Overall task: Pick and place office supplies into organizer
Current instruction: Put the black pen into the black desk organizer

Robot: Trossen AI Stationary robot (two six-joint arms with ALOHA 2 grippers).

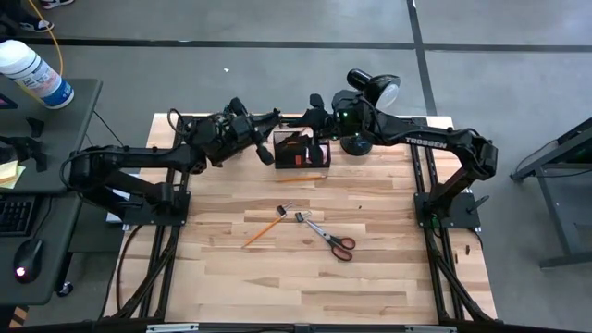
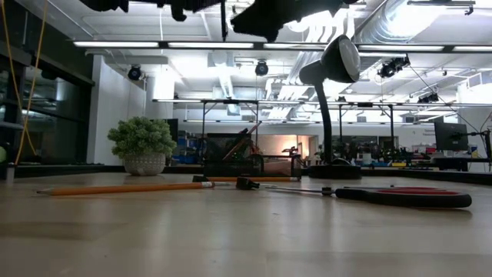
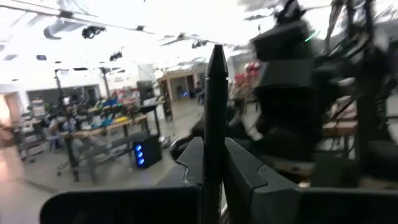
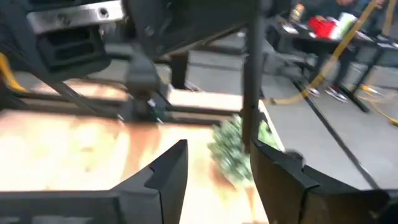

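**Seating the pen in the tall compartment**

High view: The left gripper (image 1: 265,128) is hovering just beside the back-left corner of the small black rectangular desk organizer (image 1: 301,153), and the right gripper (image 1: 315,107) is facing it from the other side, near the black desk lamp (image 1: 374,87). A long orange pencil (image 1: 262,230), a small clip-like piece (image 1: 302,216) and the red-handled scissors (image 1: 329,240) are lying well apart from the organizer on the pale wooden table (image 1: 370,287), so most of the job is waiting.

Low view: The organizer (image 2: 246,161) is standing upright beside the green spiky plant (image 2: 142,143). Both arms are showing only as dark shapes overhead; nothing is touching the caddy.

Left wrist view: The left gripper (image 3: 214,171) is pinching the thin black pen (image 3: 216,118) between narrow fingers (image 3: 249,174), and the pen is standing straight up from them.

Right wrist view: The right gripper (image 4: 217,171) is standing wide and holding nothing; the pen (image 4: 252,74) is crossing just ahead of its fingers (image 4: 165,174), apart from them.

Judgement: the left arm alone is carrying the pen. To do this well, the right arm should be closing on the pen first. The left should be holding the pen out for the right gripper to take; the right should then be lowering it until the tip is inside the taller compartment's walls, and only then letting go, since a high release risks the pen bouncing out or tipping the caddy.
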